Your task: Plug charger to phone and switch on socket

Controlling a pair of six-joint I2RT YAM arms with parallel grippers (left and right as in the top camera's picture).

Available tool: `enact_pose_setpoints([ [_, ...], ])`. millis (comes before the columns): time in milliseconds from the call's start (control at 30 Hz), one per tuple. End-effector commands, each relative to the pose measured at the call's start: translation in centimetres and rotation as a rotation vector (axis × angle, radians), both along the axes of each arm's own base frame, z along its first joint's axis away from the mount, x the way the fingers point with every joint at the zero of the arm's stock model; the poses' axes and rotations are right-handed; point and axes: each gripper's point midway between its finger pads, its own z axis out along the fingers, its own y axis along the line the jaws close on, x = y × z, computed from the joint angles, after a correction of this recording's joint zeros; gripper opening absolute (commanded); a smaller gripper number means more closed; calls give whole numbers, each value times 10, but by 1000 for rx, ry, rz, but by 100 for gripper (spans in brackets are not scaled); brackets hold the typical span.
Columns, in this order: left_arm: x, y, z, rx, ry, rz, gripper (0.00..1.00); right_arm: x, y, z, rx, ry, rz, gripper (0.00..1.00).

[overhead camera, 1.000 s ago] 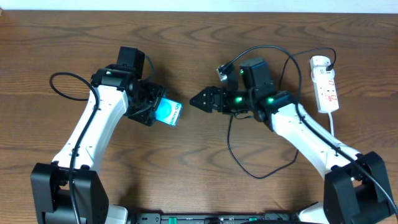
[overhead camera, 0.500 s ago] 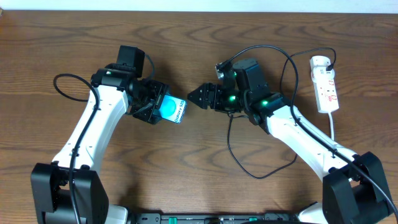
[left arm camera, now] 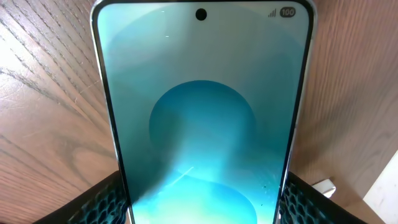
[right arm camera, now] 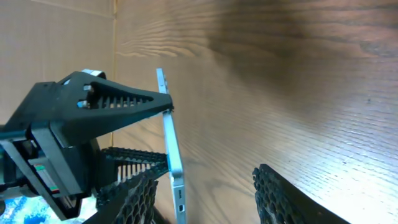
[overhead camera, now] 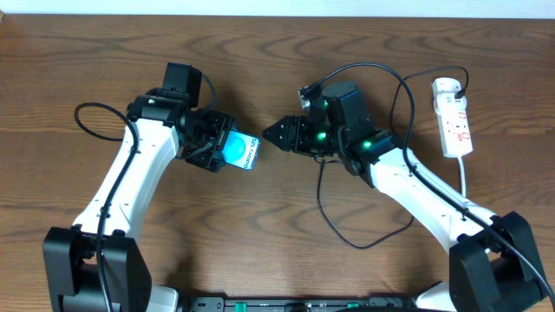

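Overhead, my left arm stretches up the table, left gripper (overhead camera: 227, 149) clamping the phone (overhead camera: 244, 153). Its long axis runs crosswise, free end toward the right gripper (overhead camera: 270, 136), whose jaws stand apart.

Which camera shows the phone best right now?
Left wrist: the phone fills the frame, screen facing the lens. Right wrist shows only its thin edge; overhead shows it small, partly covered by the left gripper.
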Motion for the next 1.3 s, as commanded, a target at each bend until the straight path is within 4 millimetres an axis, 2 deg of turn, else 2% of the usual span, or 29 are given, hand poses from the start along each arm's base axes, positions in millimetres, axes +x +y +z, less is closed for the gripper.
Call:
enact_pose_setpoints([
  [0,1,1,1,1,1,15,7,-5,13,5,16,-1,20,51],
  [267,-1,-8,4,-60,21,22,7,-13,28,11,35,-21,46,50],
  [800,-8,-26,14,-193,91,73,7,-13,30,10,28,-22,41,45],
  [1267,-16,-29,14,-220,162,127,7,-17,34,1,-30,-40,14,45],
])
